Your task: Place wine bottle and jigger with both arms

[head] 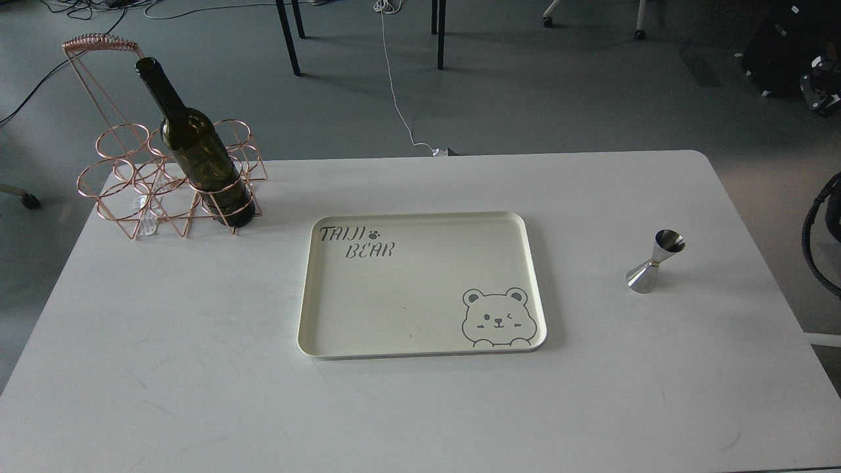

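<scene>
Here wine bottle (197, 148) in wire rack (135, 174); jigger (656, 261) right of tray (420, 348).

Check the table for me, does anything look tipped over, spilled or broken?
Nothing stands out. The wine bottle sits in the copper wire rack, the jigger stands upright, and the cream tray lies flat.

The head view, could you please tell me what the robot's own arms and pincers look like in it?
Only part of the right arm's black pincer shows in this view, at the upper right edge. Below it, a black braided cable loops in at the right edge, beside the white table.
</scene>
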